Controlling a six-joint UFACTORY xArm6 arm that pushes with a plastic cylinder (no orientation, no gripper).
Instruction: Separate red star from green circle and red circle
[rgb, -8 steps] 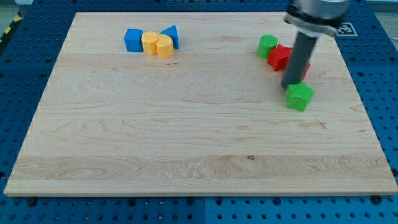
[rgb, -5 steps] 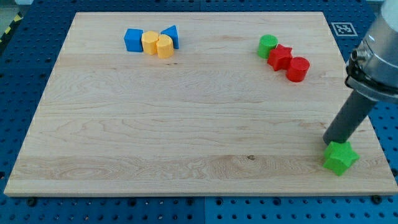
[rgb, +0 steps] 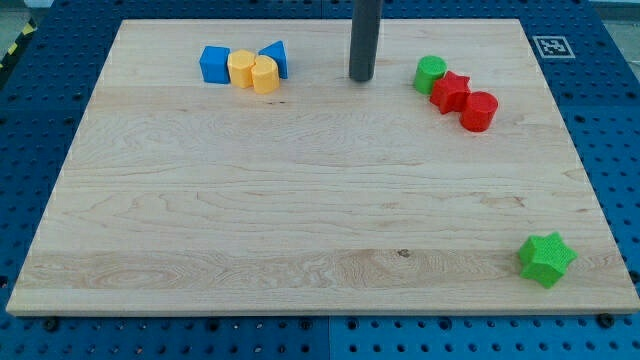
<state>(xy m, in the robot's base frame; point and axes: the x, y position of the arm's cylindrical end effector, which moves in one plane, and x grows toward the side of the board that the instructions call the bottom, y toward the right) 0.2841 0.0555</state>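
Note:
The red star (rgb: 451, 91) lies near the view's top right, wedged between the green circle (rgb: 431, 74) on its upper left and the red circle (rgb: 479, 111) on its lower right. All three touch in a diagonal row. My tip (rgb: 361, 78) rests on the board to the left of the green circle, apart from it by a gap about two blocks wide. The dark rod rises straight up out of the view's top.
A green star (rgb: 546, 259) sits near the bottom right corner of the wooden board (rgb: 300, 220). At the top left a blue square (rgb: 214, 64), two yellow blocks (rgb: 253, 71) and a blue triangle (rgb: 274, 57) form a tight cluster.
The rod has left the green star at the bottom right and moved up and left to the board's top middle. No block but the green star has moved, and that only slightly, in the last half second.

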